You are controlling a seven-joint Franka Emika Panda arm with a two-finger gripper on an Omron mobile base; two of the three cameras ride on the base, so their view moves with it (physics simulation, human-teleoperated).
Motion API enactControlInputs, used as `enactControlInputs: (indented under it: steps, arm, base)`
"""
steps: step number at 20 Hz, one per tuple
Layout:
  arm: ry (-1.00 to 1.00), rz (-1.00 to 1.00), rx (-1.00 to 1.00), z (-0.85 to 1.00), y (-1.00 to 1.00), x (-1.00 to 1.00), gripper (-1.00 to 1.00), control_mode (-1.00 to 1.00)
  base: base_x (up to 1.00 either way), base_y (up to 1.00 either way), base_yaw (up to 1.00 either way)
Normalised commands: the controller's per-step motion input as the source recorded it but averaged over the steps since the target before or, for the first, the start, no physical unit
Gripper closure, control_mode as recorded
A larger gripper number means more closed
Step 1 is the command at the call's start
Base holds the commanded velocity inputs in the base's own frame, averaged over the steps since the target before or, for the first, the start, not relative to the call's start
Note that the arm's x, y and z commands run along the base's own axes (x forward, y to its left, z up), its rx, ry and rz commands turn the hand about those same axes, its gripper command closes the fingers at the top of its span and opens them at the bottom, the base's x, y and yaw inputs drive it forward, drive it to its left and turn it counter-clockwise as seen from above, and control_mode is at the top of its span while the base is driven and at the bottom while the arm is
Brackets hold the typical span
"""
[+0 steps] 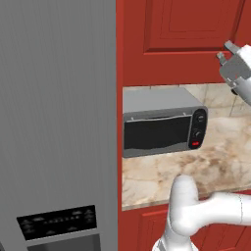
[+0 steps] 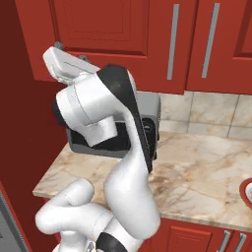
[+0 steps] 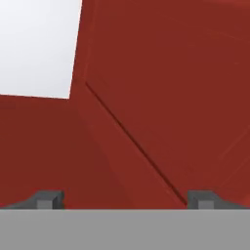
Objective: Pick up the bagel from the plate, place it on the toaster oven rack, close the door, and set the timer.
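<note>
Toaster oven door [image 1: 157,133] shut, well below the wide, empty pincer [image 3: 125,199] facing red cabinets [image 3: 161,97].

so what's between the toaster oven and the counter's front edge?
Bare marble counter, seen in the left base view. The toaster oven sits at the back, its door shut.

You face a beige marble counter [image 1: 162,179] under red cabinets; a grey toaster oven [image 1: 164,125] sits on it, at its left end.
</note>
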Motion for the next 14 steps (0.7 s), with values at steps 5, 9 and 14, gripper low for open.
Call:
enactControlInputs:
  steps: [5,9,14]
  arm:
    - [0.64,-0.05,0.88,0.37,0.00,-0.21,-1.00,-1.00]
    - [0.62,0.00,0.92,0.27,0.00,-0.17,-1.00,-1.00]
    - [0.65,0.00,0.93,0.27,0.00,-0.15,-1.00,-1.00]
  base:
    - [0.00,0.00,0.00]
    - [0.00,0.00,0.00]
    - [0.00,0.00,0.00]
